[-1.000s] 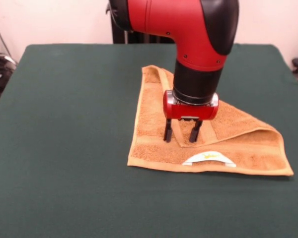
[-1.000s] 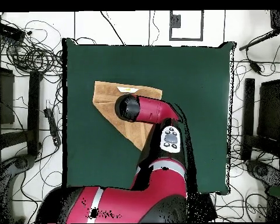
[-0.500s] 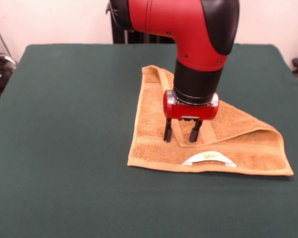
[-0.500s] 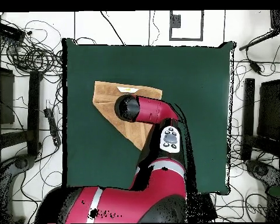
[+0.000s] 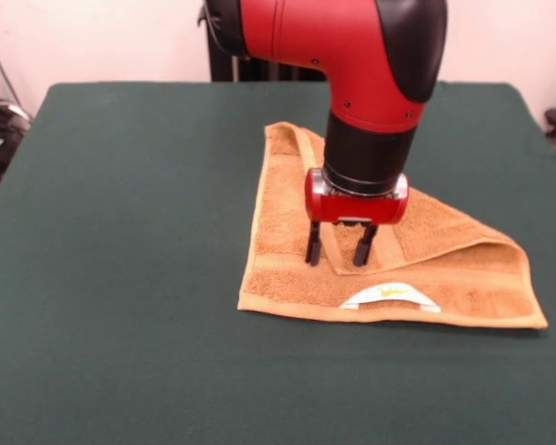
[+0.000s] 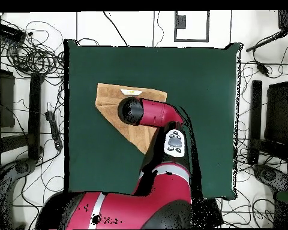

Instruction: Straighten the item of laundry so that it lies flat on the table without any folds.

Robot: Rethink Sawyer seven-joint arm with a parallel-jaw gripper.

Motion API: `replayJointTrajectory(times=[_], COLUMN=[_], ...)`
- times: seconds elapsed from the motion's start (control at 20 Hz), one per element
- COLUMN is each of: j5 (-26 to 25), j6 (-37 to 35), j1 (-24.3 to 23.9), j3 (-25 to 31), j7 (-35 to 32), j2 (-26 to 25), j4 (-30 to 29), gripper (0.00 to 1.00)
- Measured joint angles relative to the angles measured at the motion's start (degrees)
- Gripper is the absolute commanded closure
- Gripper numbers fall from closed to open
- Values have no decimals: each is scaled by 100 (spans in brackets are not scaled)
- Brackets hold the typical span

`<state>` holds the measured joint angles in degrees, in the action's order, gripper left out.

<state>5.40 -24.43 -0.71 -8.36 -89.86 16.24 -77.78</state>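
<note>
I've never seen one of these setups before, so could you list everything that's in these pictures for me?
Towel: one, orange-tan, near the middle of the table, folded over diagonally so it looks like a triangle.
Label loop: one, white, on the towel's edge farthest from the robot's base.
Table: one, covered in dark green cloth, far larger than the towel.
Cables: many, black, strewn on the floor round the table in the overhead view.
Stands and equipment: several dark pieces, on the floor beside the table.
Robot arm: one, red and black, reaching over the towel.
Gripper: one, red body with two black fingers spread apart, tips down at the towel's folded flap.
</note>
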Motion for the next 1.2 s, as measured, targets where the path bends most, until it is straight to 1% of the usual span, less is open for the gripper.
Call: replayJointTrajectory(times=[0.6,1.2], j5=[31,420], j6=[109,133], j1=[179,349], j3=[-184,-417], j7=[0,0], j2=[-37,-129], j4=[5,8], gripper=[0,0])
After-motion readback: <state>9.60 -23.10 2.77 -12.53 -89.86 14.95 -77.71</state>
